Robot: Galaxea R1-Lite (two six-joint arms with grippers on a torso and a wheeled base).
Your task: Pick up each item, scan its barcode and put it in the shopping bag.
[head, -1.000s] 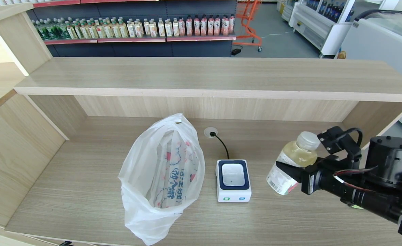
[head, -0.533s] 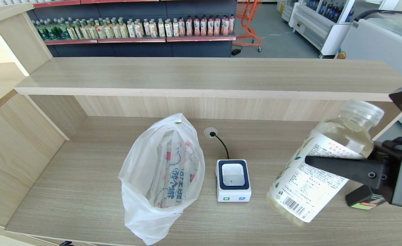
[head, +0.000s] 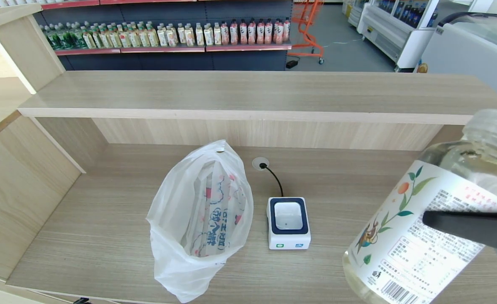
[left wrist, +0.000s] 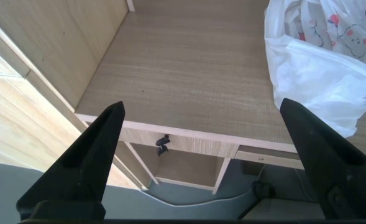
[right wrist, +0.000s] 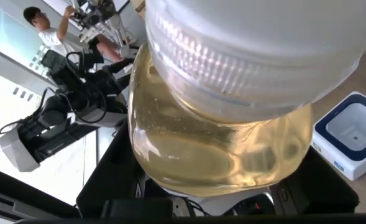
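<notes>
The bottle (head: pixel 417 228), tilted aloft to the right of the scanner (head: pixel 288 223) and shopping bag (head: pixel 202 219), shows its label and barcode in the head view and its ribbed cap in the right wrist view, clamped by the right gripper (head: pixel 438 221), while the left gripper (left wrist: pixel 201 165) hangs spread wide and empty near the bag.

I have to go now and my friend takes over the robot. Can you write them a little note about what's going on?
Left gripper: open, empty, off the counter's front edge beside the shopping bag.
Right gripper: shut on the bottle, held tilted in the air to the right of the scanner.
Done: a printed packet is in the bag.
Left: bring the bottle's barcode to the scanner, then bag the bottle.
</notes>
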